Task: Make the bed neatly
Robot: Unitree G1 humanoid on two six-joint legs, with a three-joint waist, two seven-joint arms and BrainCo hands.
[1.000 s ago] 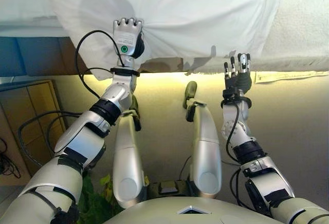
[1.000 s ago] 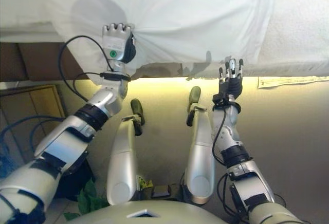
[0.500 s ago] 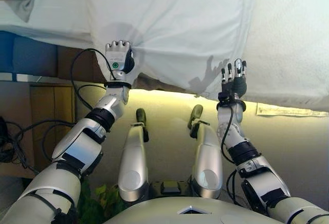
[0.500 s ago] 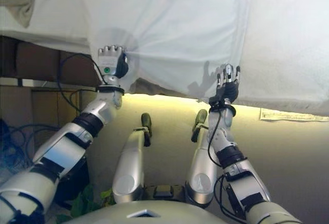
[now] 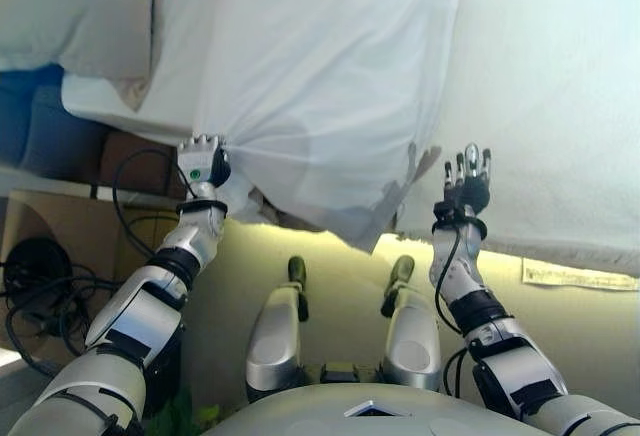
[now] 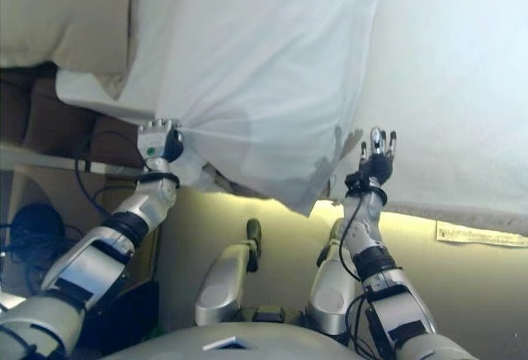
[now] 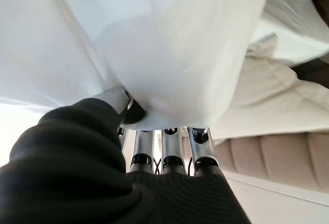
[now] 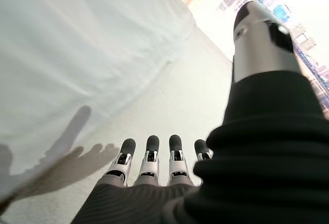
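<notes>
A white sheet [image 5: 320, 86] drapes over the bed and hangs off its near edge in a loose fold. My left hand [image 5: 203, 159] is shut on the sheet's edge at the left; in the left wrist view the cloth [image 7: 169, 54] bunches over its curled fingers [image 7: 169, 142]. My right hand [image 5: 468, 184] is open, fingers straight, over the bare white mattress [image 5: 560, 106] at the right, just right of the hanging fold. It holds nothing; the right wrist view shows its fingers [image 8: 154, 157] above the mattress [image 8: 77, 54].
A beige pillow [image 5: 70, 6] lies at the far left of the bed. A brown cabinet [image 5: 60, 246] with cables stands on the floor at the left. A paper label [image 5: 580, 278] is on the bed's side at the right.
The camera has tilted up, so more of the bed shows. My left hand has pulled the sheet's edge further left and up the bed. My right hand stays open.
</notes>
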